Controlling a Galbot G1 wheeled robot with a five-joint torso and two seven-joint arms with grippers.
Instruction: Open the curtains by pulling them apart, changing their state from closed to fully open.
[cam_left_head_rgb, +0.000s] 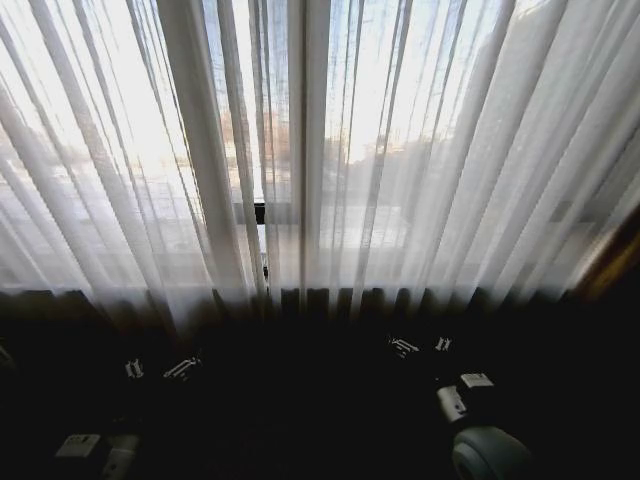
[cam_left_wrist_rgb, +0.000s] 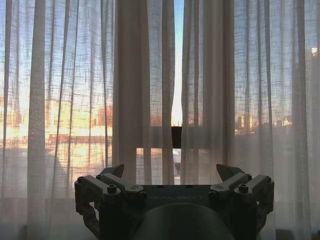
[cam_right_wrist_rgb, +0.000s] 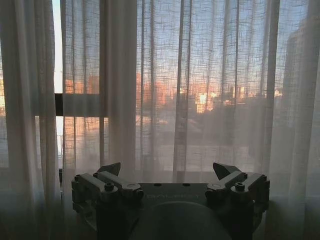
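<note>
A: Both grippers low and short of the fabric. Left gripper (cam_left_wrist_rgb: 170, 172) spread apart, holding nothing. Right gripper (cam_right_wrist_rgb: 168, 170) the same.

B: And the curtains (cam_left_head_rgb: 420, 150)?

A: Straight ahead of us, closed, pleats running vertical. The thin centre gap (cam_left_wrist_rgb: 176, 75) sits dead ahead of our left wrist, off to the side from the right's, so we judge left nearer.

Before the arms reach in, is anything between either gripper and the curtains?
Nothing visible. The left gripper and right gripper are both open and face the curtains directly, with only open space between. A narrow gap already shows where the panels meet.
</note>
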